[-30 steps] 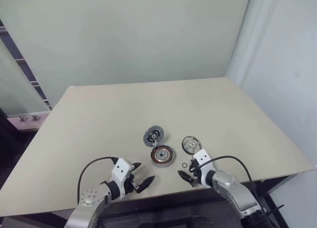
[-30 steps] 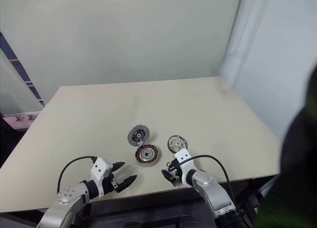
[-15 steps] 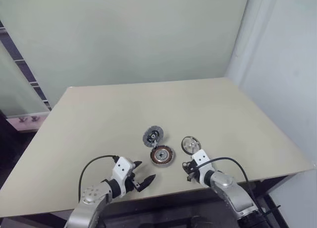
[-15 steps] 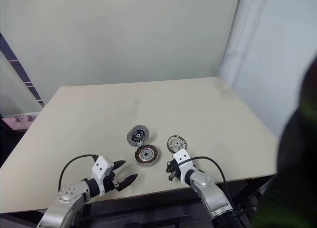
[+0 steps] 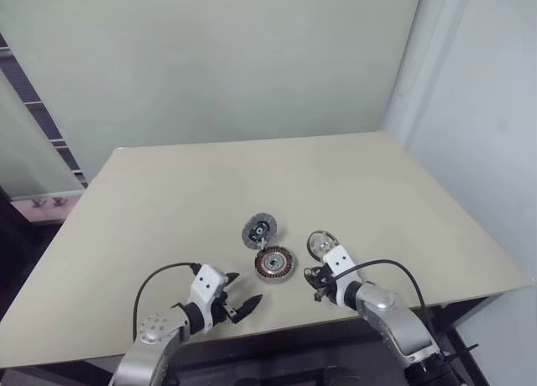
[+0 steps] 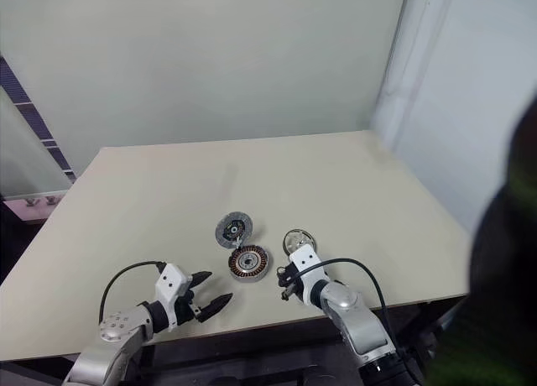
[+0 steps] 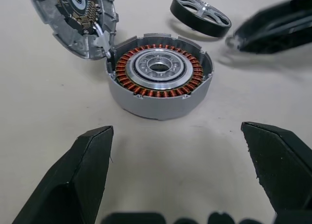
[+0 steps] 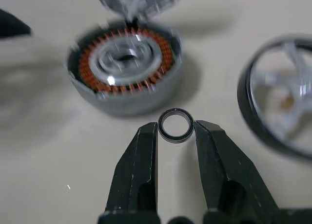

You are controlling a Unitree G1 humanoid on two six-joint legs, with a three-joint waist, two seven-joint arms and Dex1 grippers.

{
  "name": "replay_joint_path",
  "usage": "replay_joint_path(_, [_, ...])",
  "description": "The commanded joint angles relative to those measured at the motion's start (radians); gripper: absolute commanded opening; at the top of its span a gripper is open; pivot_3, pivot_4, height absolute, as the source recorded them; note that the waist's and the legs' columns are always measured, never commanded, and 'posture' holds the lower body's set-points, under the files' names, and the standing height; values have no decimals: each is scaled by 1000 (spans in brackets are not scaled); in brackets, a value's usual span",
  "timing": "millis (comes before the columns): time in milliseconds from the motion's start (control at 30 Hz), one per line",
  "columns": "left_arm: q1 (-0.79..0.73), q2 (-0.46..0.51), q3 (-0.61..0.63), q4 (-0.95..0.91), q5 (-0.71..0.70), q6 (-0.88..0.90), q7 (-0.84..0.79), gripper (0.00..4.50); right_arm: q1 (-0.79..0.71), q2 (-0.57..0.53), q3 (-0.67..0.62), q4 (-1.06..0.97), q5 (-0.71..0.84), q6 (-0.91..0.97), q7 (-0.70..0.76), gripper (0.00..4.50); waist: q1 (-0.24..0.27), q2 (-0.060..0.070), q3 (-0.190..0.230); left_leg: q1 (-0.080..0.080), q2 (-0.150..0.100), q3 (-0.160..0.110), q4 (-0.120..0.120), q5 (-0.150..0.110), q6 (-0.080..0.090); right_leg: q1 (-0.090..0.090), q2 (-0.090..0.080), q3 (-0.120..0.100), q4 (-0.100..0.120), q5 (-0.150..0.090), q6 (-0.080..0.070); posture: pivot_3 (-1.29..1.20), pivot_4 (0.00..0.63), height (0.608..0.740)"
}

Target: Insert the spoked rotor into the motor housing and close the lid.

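Each arm has a silver-grey metallic forearm ending in a white block-shaped wrist housing. The left hand (image 5: 236, 303) and the right hand (image 5: 316, 287) each carry two black, tapered, pointed fingers (image 7: 85, 177). A black cable loops from each white housing back along the forearm.

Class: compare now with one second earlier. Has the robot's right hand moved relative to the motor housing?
Yes. The right hand has moved up the picture, closer to the motor housing, pinching a small ring.
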Motion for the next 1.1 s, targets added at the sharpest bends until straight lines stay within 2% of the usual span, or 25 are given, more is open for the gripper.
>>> replay_joint_path(33, [-26,19,42,-6,-22,-13,-11,4500,-57,17,19,-58,25,34,30,795,0,0,0,0,0,0,0,0,0,0,0,0,0,0,0,0,0,740])
replay_joint_path(533, [-47,71,78,-9,-31,3,-31,4500,-268,105,75,197,-11,-13,61,795,-1,0,0,0,0,-1,-1,0,0,0,0,0,0,0,0,0,0,740])
replay_joint_path(1100, [-18,67,105,-38,-34,-2,-19,4500,-338,161,81,378,-53,-101,63,795,-1,0,0,0,0,-1,-2,0,0,0,1,0,1,0,0,0,0,740])
